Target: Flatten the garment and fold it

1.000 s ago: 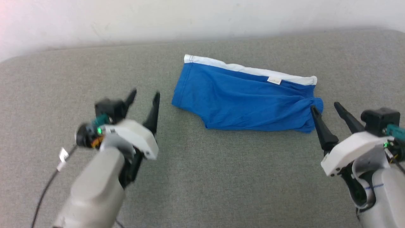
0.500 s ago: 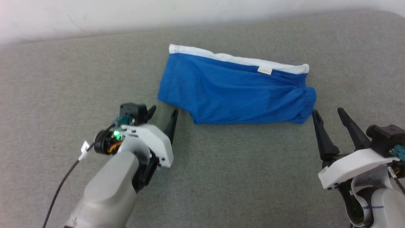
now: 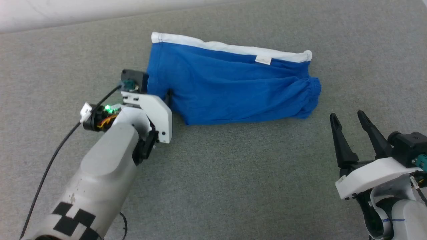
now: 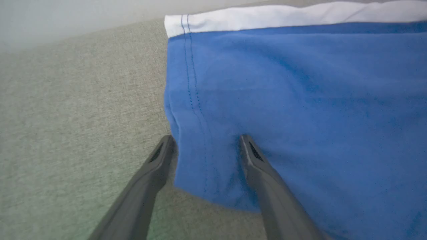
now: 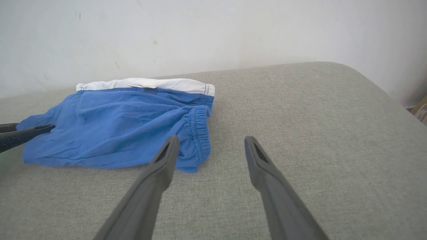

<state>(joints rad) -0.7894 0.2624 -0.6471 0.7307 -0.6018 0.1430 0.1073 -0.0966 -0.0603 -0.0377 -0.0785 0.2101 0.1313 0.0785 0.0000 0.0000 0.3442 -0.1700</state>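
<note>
Nearest are the robot's two arms, one to each side. The left forearm carries a black-and-white square marker (image 3: pixel 73 216), and one dark cable (image 3: pixel 50 163) runs along it. No words are printed on the marker.

The right pincer (image 3: pixel 347 116) hovers with its two fingers spread wide and nothing between them. It is near the garment's gathered right leg hem but apart from it.

The left pincer (image 4: pixel 207 138) is also fully spread and grips nothing. Its two fingers straddle the near left corner of the one garment (image 3: pixel 233 86). One finger lies over the grey padded surface (image 3: pixel 233 183) just beside the side edge. The other is over the blue cloth and seems to rest on it, though the wrist view is too blurred to be sure.

The garment lies spread, somewhat wrinkled, on the padded surface (a single pair of royal-blue shorts). Two rows of stitching run down its left side.

Along its far edge is one broad white waistband (image 3: pixel 230 48). One small white label (image 3: pixel 263 60) sits just under the band, and any writing on it is too small to read.

Behind it all stands a pale wall (image 5: pixel 200 33).
</note>
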